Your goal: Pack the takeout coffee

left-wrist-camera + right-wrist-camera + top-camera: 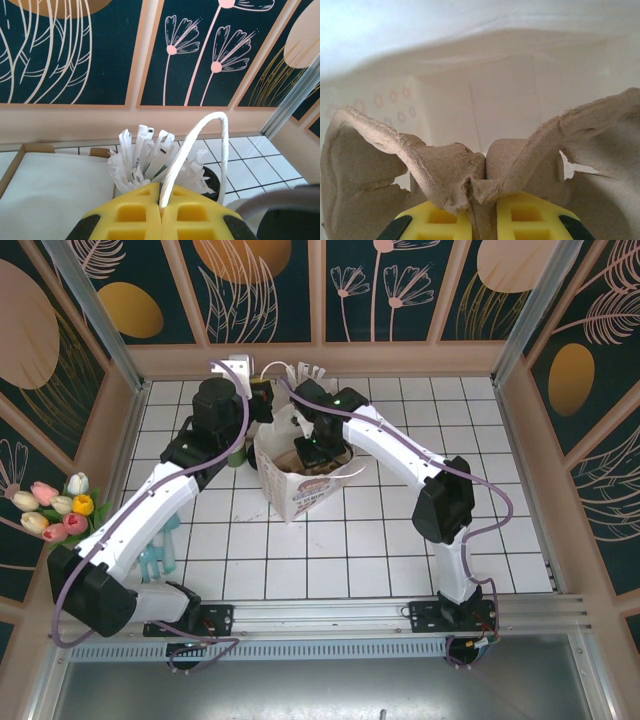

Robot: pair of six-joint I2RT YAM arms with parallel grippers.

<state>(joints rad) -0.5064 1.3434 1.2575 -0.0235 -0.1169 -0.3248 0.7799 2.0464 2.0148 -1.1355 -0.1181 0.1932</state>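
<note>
A white paper bag (290,490) stands open in the middle of the tiled table. My left gripper (262,400) (161,200) is shut on the bag's white cord handle (200,130), which arches up from between the yellow fingers. My right gripper (318,450) (482,200) reaches down inside the bag and is shut on the centre ridge of a brown pulp cup carrier (445,170) (300,462). The bag's white inner walls surround the carrier. A black round edge (216,176) peeks out behind the straws; I cannot tell whether it is the coffee's lid. The dark-green cup itself stands just left of the bag.
A holder of white wrapped straws (145,155) (305,370) stands at the back, just beyond the bag. A flat white sheet in a cardboard tray (50,195) lies to its left. Tulips (55,505) and pale-blue bottles (160,548) sit at the left edge.
</note>
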